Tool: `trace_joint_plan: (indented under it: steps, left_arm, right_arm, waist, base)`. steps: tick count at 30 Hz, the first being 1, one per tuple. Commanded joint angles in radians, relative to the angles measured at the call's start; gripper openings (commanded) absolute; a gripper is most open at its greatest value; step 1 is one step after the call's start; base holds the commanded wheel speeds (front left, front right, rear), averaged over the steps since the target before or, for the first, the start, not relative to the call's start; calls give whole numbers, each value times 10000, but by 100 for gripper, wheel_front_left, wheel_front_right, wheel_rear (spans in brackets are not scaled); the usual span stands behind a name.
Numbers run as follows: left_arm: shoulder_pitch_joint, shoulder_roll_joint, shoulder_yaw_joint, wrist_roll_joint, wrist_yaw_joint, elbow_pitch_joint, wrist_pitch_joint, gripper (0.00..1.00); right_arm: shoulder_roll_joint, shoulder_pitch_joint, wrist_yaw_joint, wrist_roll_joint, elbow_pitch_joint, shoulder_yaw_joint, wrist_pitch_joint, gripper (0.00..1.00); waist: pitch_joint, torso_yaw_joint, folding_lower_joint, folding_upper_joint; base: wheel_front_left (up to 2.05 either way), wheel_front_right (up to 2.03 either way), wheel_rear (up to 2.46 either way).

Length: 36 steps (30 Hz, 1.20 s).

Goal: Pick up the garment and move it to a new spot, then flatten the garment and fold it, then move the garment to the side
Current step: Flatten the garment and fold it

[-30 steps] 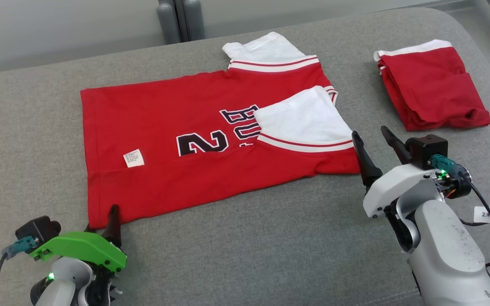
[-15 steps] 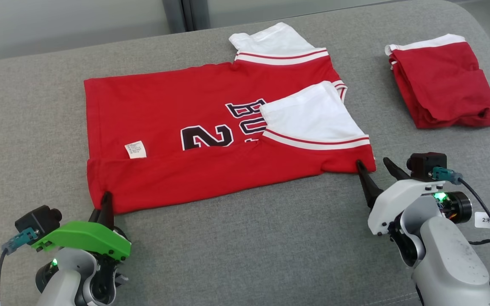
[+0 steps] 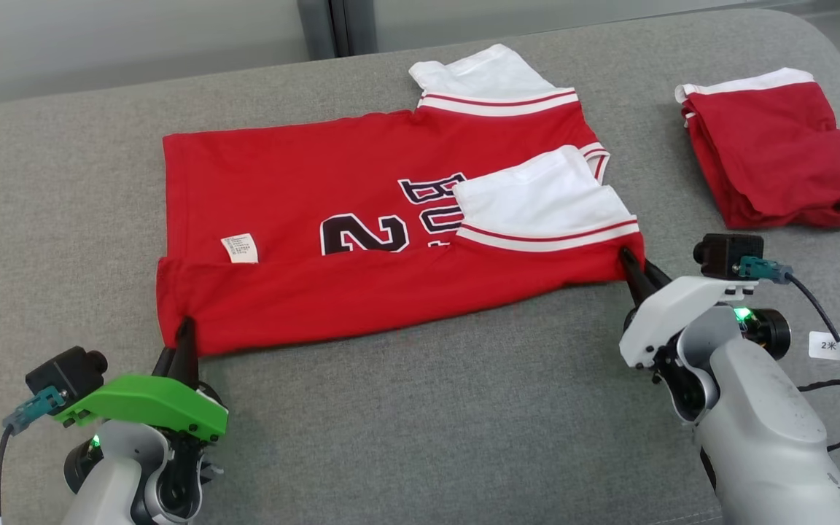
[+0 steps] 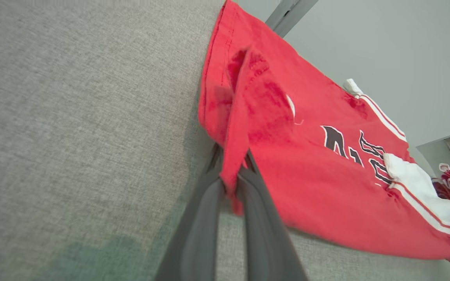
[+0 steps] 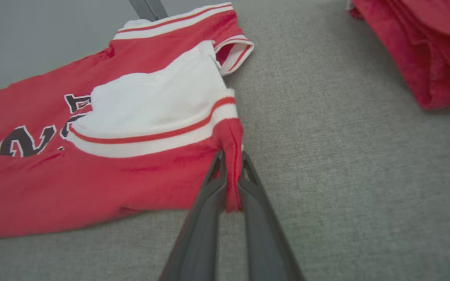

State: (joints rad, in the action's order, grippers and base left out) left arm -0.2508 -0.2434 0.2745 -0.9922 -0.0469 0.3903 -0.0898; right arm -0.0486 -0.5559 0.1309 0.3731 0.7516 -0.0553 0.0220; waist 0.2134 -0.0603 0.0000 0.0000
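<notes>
The left gripper [image 3: 185, 332] is clamped on the garment's near corner at the lower left of the head view. Its wrist view shows a pinch of red hem caught between its closed jaws. The right gripper [image 3: 633, 261], at the right of the frame, is likewise closed on cloth, biting the red edge just below the white sleeve [image 3: 537, 193] that lies folded over the chest.

Between them the garment [image 3: 296, 175], a red jersey with dark numerals, lies spread across the middle of the grey cushion [image 3: 427, 423]. A band along its near edge looks turned over, with a white label [image 3: 240, 248] just above it. A second red garment [image 3: 774, 149], folded, sits at the upper right, well apart.

The flattening step seems to be in hand, with both ends of the near edge held. The next move likely calls for laying both corners down and opening the grippers. The edge should stay taut and level so the cloth lies flat before release.
</notes>
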Motion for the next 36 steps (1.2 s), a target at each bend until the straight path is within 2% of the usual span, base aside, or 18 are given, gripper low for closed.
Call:
trace_joint_plan:
  steps: [1, 5, 10, 21, 26, 27, 28, 29, 30, 36]
  left_arm:
    - [-147, -54, -2, 69, 37, -78, -67, 0]
    - [72, -117, 54, 113, 70, -413, -73, 0]
    - [787, -275, 132, 112, -175, -1259, 97, 0]
    - [3420, -551, 344, -196, -1007, -3079, 642, 0]
    - [3926, -501, 409, -213, -1223, -2978, 662, 0]
    - [3961, -494, 423, -191, -1216, -2916, 652, 5]
    - [3978, -481, 436, -196, -1219, -2849, 650, 34]
    - [3983, -465, 466, -210, -1241, -2754, 687, 69]
    - [3971, -476, 503, -173, -1249, -2677, 682, 100]
    - [3890, -648, 552, 59, -1270, -2468, 580, 100]
  right_arm:
    - [-43, -103, -7, 42, 3, 5, 142, 0]
    - [-41, 15, -7, 24, -316, 50, 81, 0]
    - [-194, 847, -7, 9, -1375, 243, -391, 0]
    - [-95, 4654, -11, -396, -4919, 1376, -1821, 0]
    - [-55, 5603, -11, -146, -5509, 1439, -1995, 0]
    - [-56, 5707, -11, -1, -5473, 1439, -1953, 9]
    - [-55, 5767, -11, 65, -5406, 1420, -1927, 36]
    - [-50, 5822, -11, 97, -5351, 1366, -1853, 66]
    - [-46, 5848, -11, 137, -5309, 1336, -1814, 100]
    - [-42, 5902, -10, 107, -5174, 1563, -1501, 100]
  waist:
    - [-132, 3, 0, 0]
    - [-448, 34, 0, 0]
    - [-852, 31, 0, 0]
    - [-1329, 50, 0, 0]
    - [-1369, -9, 0, 0]
    - [-1374, -14, 0, 0]
    - [-1379, -17, 0, 0]
    - [-1382, -20, 0, 0]
    - [-1382, -25, 0, 0]
    - [-1388, -30, 0, 0]
  base:
    - [0, 0, 0]
    - [0, 0, 0]
    - [0, 0, 0]
    - [0, 0, 0]
    - [0, 0, 0]
    - [0, 0, 0]
    - [0, 0, 0]
    - [0, 0, 0]
    - [0, 0, 0]
    - [0, 0, 0]
